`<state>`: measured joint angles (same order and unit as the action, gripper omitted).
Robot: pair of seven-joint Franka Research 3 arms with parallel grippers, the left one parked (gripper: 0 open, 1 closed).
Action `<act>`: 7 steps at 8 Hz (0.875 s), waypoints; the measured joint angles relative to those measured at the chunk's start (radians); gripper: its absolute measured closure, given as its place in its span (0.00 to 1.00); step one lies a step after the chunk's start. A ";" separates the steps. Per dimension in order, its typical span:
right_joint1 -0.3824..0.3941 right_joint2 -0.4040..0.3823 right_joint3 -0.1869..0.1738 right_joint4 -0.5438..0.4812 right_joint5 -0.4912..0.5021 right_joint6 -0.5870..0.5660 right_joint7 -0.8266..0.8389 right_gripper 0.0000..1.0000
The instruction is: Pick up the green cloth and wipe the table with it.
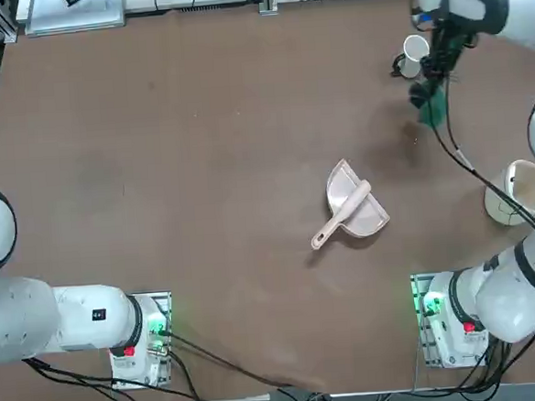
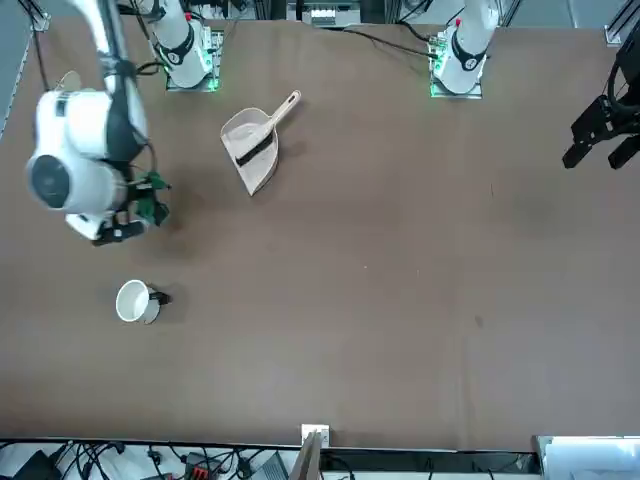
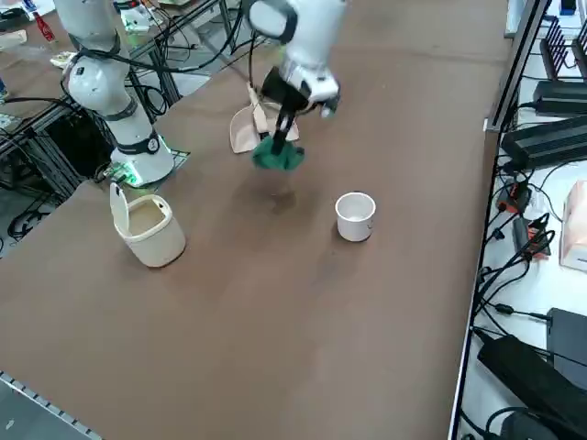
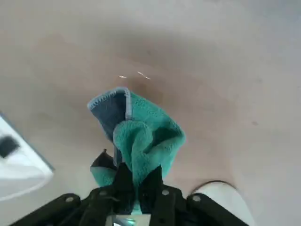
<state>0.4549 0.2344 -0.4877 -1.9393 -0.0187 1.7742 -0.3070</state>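
My right gripper (image 4: 137, 181) is shut on the green cloth (image 4: 141, 136), which hangs from the fingers above the brown table (image 1: 201, 168). The top view puts the gripper (image 1: 425, 93) and cloth (image 1: 434, 108) at the far right of the table, just beside the white cup. From the right side the cloth (image 3: 277, 155) hangs clear of the tabletop, with its shadow below it. In the front view the cloth (image 2: 150, 208) peeks out under the white wrist at the left.
A white cup (image 1: 414, 54) stands on the table (image 3: 275, 293) close to the gripper. The pink dustpan (image 1: 351, 208) lies near the middle right. A cream handled container (image 1: 519, 192) stands at the right edge.
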 joint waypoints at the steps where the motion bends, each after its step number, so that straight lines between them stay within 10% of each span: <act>1: -0.053 0.002 -0.003 -0.036 0.000 0.058 -0.062 0.92; 7: -0.089 0.145 0.023 -0.174 0.108 0.376 -0.114 0.92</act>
<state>0.3660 0.3796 -0.4650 -2.1135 0.0891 2.1498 -0.4215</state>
